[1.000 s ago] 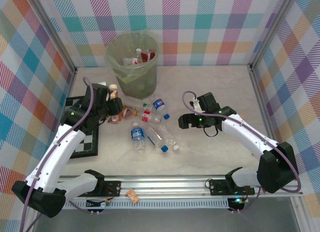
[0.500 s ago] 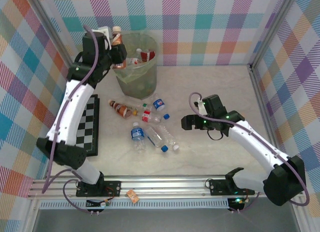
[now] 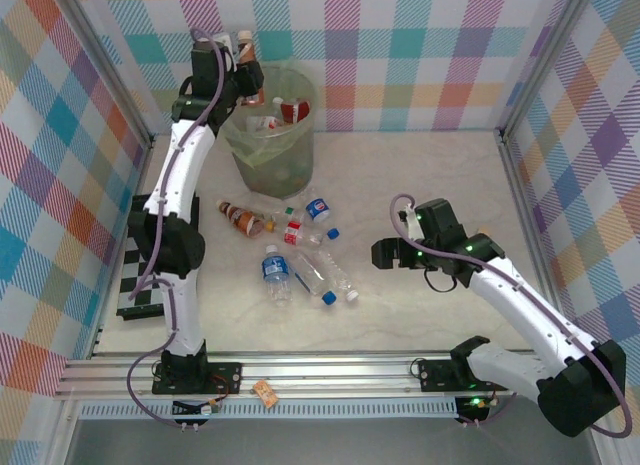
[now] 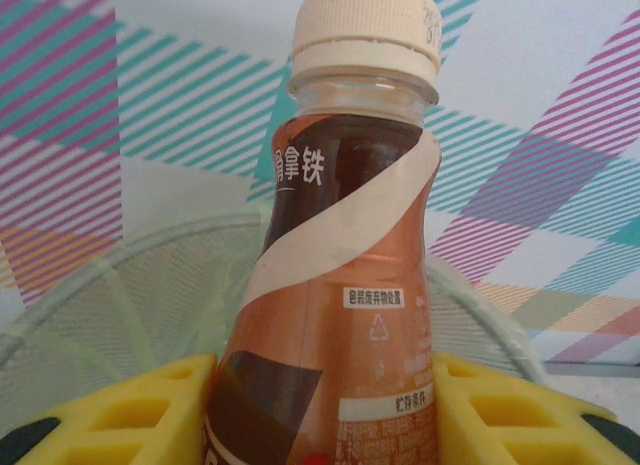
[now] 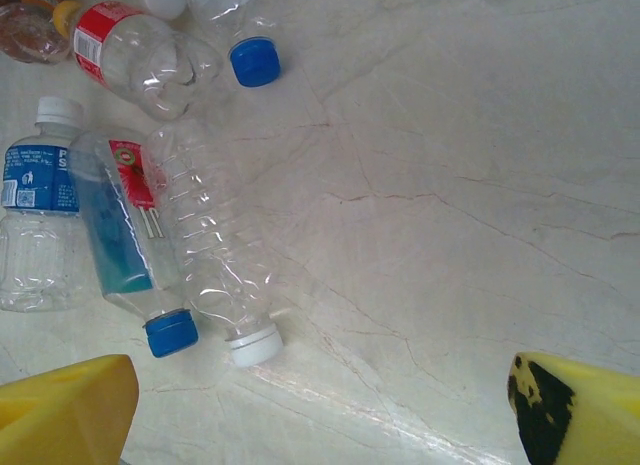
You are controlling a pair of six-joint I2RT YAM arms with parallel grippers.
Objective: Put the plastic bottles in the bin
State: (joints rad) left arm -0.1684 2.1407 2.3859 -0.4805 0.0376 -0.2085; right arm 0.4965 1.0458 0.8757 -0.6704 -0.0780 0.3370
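Left tool (image 3: pixel 244 75) risen to bin (image 3: pixel 292 153) rim, brown bottle (image 4: pixel 335 285) clamped between its fingers (image 4: pixel 130 410), right tool (image 3: pixel 385 253) spread empty

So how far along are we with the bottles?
Done: a few bottles lie in the bin. In hand: the left hand grips a brown bottle upright over the bin's rim, not yet dropped. Left: roughly seven loose bottles on the table; the right hand is open beside them.

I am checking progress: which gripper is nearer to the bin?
Left. The left gripper, shut on a brown bottle, is at the bin's left rim; the right gripper is over the table, far from it.
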